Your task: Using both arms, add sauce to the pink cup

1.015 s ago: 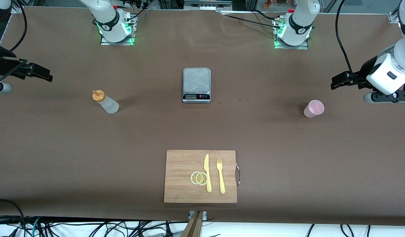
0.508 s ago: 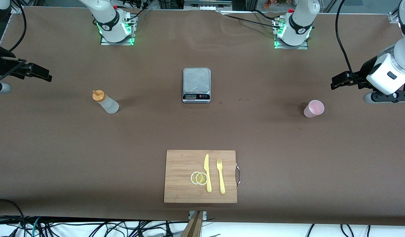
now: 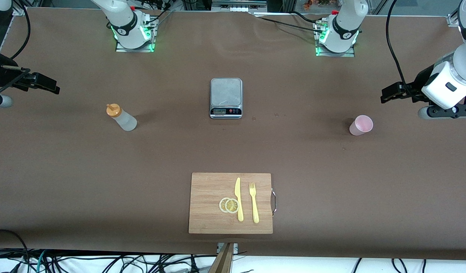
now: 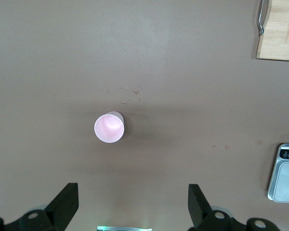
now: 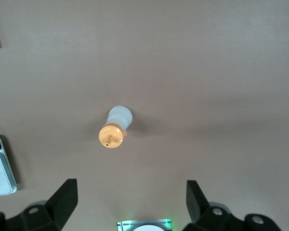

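Both hands released: left hand (image 4: 130, 207), right hand (image 5: 127, 204); scale (image 3: 226, 98) between sauce (image 3: 121, 117), pink cup (image 3: 361, 125).

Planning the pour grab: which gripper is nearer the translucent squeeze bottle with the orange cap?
Right. The right gripper hovers open near the translucent squeeze bottle with the orange cap; the left gripper hovers open by the pale pink plastic cup.

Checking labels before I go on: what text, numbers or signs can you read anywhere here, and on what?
None can be read.
Scale: its display and button markings are too small to make out.
Sauce bottle: no label shows.
Pink cup: plain.
Cutting board: no print shows.
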`<control>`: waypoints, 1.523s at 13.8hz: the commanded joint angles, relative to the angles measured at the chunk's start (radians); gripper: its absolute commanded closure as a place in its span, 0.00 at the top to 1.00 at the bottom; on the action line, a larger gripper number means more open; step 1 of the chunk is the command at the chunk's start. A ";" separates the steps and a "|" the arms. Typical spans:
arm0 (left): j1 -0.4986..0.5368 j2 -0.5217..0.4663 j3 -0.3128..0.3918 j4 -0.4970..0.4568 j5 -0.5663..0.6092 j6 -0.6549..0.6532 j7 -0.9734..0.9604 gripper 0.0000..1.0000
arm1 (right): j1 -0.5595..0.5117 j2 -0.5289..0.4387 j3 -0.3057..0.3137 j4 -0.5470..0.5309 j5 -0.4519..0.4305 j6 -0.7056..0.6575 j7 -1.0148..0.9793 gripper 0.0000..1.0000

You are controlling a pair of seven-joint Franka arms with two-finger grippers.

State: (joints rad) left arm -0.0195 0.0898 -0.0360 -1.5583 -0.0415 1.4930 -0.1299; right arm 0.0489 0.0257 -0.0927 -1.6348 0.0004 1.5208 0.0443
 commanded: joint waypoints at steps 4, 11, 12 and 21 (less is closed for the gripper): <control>-0.004 -0.001 0.002 0.010 -0.012 0.003 0.003 1.00 | 0.002 0.000 0.001 0.012 0.000 -0.002 0.008 1.00; 0.032 0.033 0.013 0.026 -0.001 0.000 0.039 1.00 | 0.002 0.000 0.002 0.012 0.001 -0.002 0.011 1.00; 0.056 0.050 0.013 0.024 -0.001 0.001 0.097 1.00 | 0.002 0.000 0.002 0.012 0.001 -0.002 0.011 1.00; 0.090 0.142 0.019 0.017 0.057 0.013 0.154 1.00 | 0.002 0.000 0.002 0.012 0.001 -0.002 0.011 1.00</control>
State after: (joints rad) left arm 0.0555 0.2057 -0.0136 -1.5544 -0.0016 1.5012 0.0052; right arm 0.0499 0.0257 -0.0924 -1.6348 0.0004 1.5213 0.0443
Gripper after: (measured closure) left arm 0.000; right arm 0.000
